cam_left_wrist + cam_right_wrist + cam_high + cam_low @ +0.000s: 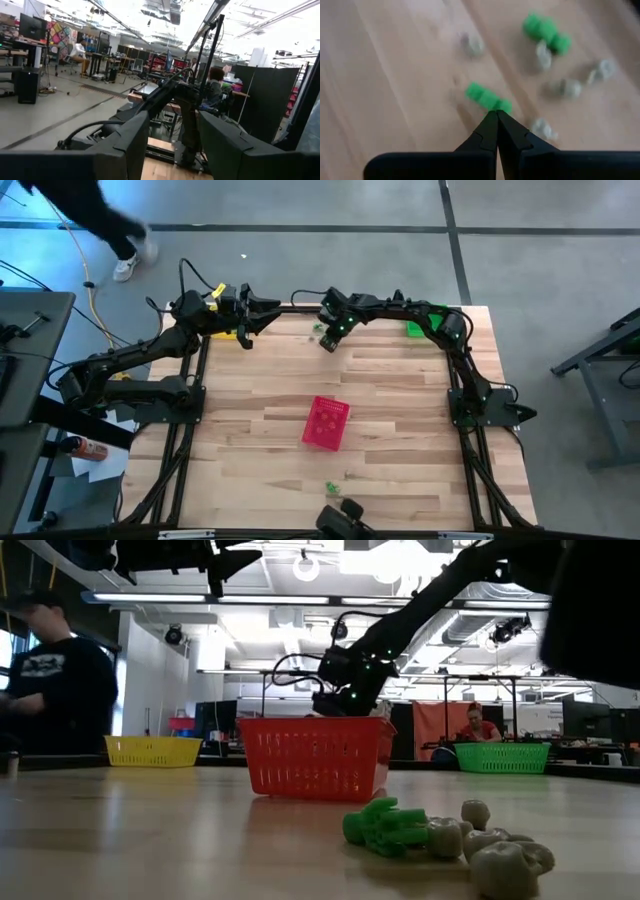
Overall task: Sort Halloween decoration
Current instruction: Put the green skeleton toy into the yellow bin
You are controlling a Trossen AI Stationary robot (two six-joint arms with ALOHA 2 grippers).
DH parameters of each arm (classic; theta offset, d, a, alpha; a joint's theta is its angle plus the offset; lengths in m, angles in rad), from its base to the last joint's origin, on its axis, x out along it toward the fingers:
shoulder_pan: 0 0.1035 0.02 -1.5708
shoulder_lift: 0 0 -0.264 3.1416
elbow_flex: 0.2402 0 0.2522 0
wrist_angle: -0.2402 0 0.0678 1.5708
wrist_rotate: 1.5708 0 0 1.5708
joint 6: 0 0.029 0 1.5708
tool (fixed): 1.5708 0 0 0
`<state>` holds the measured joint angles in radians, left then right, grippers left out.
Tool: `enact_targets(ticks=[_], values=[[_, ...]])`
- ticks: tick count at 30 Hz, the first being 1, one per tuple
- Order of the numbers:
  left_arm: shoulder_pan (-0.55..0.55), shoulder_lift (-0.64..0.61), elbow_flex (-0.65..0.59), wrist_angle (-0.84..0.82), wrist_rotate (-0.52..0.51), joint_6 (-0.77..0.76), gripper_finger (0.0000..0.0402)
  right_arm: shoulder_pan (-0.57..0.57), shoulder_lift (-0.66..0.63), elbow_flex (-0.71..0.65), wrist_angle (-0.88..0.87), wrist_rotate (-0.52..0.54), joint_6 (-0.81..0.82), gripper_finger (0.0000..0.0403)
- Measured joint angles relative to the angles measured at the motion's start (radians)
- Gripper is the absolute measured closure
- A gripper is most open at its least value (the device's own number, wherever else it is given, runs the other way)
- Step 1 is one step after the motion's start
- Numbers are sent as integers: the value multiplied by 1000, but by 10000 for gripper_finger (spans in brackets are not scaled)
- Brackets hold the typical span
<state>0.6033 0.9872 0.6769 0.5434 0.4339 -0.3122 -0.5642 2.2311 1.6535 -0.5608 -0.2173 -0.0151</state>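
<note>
My right gripper hung over the far edge of the pale wooden table, jaws clenched tight with nothing between them. Just past its tips lay a small green plastic trinket, with another green piece and several pale greyish trinkets scattered beyond on the wood. More tiny decorations sat at the table's near edge, well apart from both jaws. My left gripper waited raised at the far left corner, fingers spread and empty. The red mesh basket stood mid-table.
</note>
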Motion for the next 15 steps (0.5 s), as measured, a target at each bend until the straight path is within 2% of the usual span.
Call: enact_targets(ticks=[4,8,15], values=[[0,0,0,0,-1,0,241,-3,3,-1,-71,2,-72,403],[0,0,0,0,-2,0,241,-9,-1,0,-146,-70,-142,403],[-2,0,0,-1,-2,-1,241,-14,-69,27,-150,-53,-121,403]])
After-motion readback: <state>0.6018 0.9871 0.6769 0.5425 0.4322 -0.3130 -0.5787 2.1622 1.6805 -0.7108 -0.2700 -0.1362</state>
